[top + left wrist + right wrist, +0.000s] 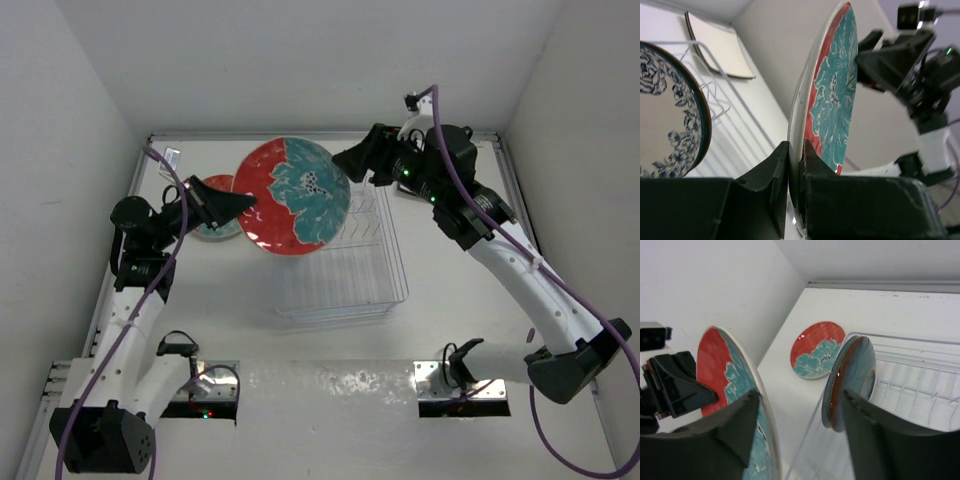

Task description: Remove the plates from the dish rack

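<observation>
Above rack (370,290), left gripper (794,147) clamps red-and-teal plate (835,95), right gripper (800,392) spread, left wrist alone shows floral plate (670,115)

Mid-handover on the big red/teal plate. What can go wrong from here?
1. The left tool pinches the large red-and-teal plate only at its rim, in the air; the plate may pivot or slip.
2. The right tool is open with one finger close to that plate's edge; backing off might knock it.
3. A small red-and-teal plate lies on the table near the left tool; setting down there risks a clash.
</observation>
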{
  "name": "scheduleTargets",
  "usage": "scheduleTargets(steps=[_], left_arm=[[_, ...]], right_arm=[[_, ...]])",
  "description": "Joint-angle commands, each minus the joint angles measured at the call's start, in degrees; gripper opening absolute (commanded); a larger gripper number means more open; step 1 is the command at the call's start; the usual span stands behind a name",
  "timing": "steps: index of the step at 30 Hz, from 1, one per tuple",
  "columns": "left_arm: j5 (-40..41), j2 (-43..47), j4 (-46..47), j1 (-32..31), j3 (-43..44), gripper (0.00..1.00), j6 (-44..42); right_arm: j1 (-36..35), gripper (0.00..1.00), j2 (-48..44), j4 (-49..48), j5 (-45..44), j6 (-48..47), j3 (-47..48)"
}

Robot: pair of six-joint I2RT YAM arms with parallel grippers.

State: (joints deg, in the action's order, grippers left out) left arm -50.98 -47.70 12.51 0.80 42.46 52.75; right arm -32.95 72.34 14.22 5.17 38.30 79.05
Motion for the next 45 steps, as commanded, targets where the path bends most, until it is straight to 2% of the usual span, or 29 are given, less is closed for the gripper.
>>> scheduleTargets(steps=[1, 3, 4, 6, 9, 10, 13, 21, 27, 34, 40, 41, 42, 45], left_arm=[[8.70, 0.16, 17.10, 0.17, 4.91, 0.00, 15.79], [11.41, -1.33, 18.86, 0.52, 6.66, 0.00, 19.48], [12.56, -1.78, 18.34, 1.39, 7.54, 0.00, 20.10], [16.78, -3.35, 5.06, 4.54, 10.53, 0.00, 20.55], [20.48, -7.73, -3.61, 9.12, 14.05, 0.00, 18.36], [21.27, -8.97, -5.46, 11.83, 14.32, 0.00, 17.83], [26.18, -14.51, -8.99, 14.57, 15.55, 0.00, 12.75], [34.19, -27.61, -2.15, 15.90, 13.01, 0.00, 6.58], [33.58, -34.73, 4.53, 16.25, 10.19, 0.00, 6.22], [36.48, -36.32, 3.22, 16.25, 5.45, 0.00, 5.79], [34.46, -40.80, 2.69, 16.25, 5.44, 0.00, 5.17], [34.37, -41.50, 2.60, 16.25, 5.53, 0.02, 5.17], [34.37, -41.77, 2.26, 16.25, 5.44, 0.11, 4.73], [34.28, -42.47, 1.46, 16.25, 5.45, 0.29, 4.38]], right_arm=[[2.09, 0.68, -1.67, -5.61, 3.00, 2.65, -1.00], [2.71, 0.76, -2.02, -3.77, 2.57, 1.95, -1.17], [3.15, 0.85, -2.37, -3.06, 1.00, 1.60, -1.61], [3.24, 0.99, -3.78, 0.43, -3.38, 0.55, -1.96], [3.24, 0.99, -6.15, 4.66, -6.30, -1.03, -3.45], [3.24, 0.99, -6.94, 5.20, -6.83, -1.47, -4.16], [3.15, 0.99, -10.01, 8.45, -9.29, -4.72, -6.97], [3.15, 0.99, -17.04, 10.83, -11.50, -9.91, -16.80], [3.15, 0.99, -18.63, 9.69, -8.60, -11.58, -22.26], [3.15, 0.99, -19.86, 7.93, -7.72, -11.76, -26.22], [3.15, 0.99, -20.65, 8.11, -7.63, -11.85, -26.84], [3.15, 0.99, -20.83, 8.19, -7.63, -11.85, -26.84], [3.15, 0.99, -20.92, 8.28, -7.63, -11.85, -26.93], [3.15, 0.99, -21.01, 8.28, -7.63, -11.59, -27.10]])
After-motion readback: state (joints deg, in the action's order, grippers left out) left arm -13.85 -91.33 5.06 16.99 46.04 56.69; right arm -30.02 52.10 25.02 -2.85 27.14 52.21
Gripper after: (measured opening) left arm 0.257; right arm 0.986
